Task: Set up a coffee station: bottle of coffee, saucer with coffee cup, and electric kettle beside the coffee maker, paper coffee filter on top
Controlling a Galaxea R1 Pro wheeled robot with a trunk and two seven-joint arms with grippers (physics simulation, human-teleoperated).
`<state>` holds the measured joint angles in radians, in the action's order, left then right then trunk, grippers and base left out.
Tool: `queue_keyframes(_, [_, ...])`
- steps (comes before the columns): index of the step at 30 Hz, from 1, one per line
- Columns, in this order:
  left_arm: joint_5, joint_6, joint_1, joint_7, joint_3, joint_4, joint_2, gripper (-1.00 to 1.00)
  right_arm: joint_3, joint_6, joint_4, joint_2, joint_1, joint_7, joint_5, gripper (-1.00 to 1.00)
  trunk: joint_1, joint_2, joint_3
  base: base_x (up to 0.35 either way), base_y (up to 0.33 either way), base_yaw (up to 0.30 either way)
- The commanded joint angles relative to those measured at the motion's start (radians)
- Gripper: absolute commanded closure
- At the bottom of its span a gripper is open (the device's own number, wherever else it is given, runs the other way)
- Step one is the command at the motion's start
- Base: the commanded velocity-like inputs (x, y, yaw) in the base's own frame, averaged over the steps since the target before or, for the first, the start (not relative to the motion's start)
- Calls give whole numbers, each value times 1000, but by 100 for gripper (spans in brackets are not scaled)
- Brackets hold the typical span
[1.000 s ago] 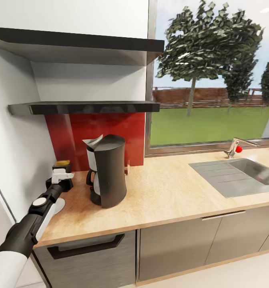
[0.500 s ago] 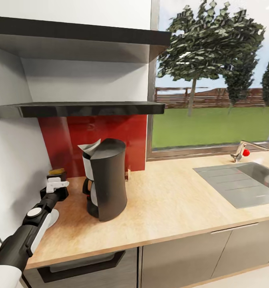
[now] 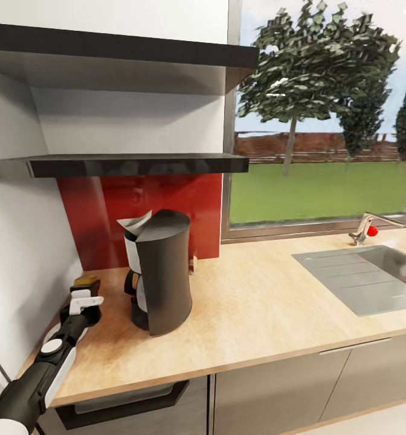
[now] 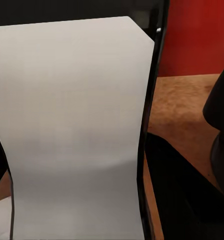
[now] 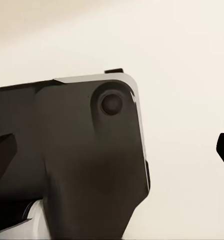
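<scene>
Standing upright near the back of the wooden countertop, the coffee maker is your landmark: a tall dark body with its long axis vertical, and a white paper coffee filter poking out at its top on the side toward your left arm. Your left gripper sits just left of the machine, near the counter's left end and the white wall, holding the bottle of coffee upright, its yellow-brown cap showing above the fingers. The jaws appear pressed against the bottle. Right of the coffee maker you have a long bare stretch of counter running to the sink; the dark shelf hangs above the machine. Since half a second ago your left arm has come lower and nearer the counter's front edge. Your right gripper's jaws cannot be judged.
</scene>
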<state>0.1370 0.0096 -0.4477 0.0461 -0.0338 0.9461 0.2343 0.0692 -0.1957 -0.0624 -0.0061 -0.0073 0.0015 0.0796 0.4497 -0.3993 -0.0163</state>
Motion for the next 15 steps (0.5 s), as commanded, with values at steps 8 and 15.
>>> queue_keyframes(8, [9,-28,-6,1,0,-18,-2,100,6,-4,9,-3,0,3,5,-100,0,-1,0,0,0,0])
queue_keyframes(15, [12,-23,-8,3,2,3,-6,100,6,-4,9,-5,0,3,5,-100,0,-1,0,92,0,0])
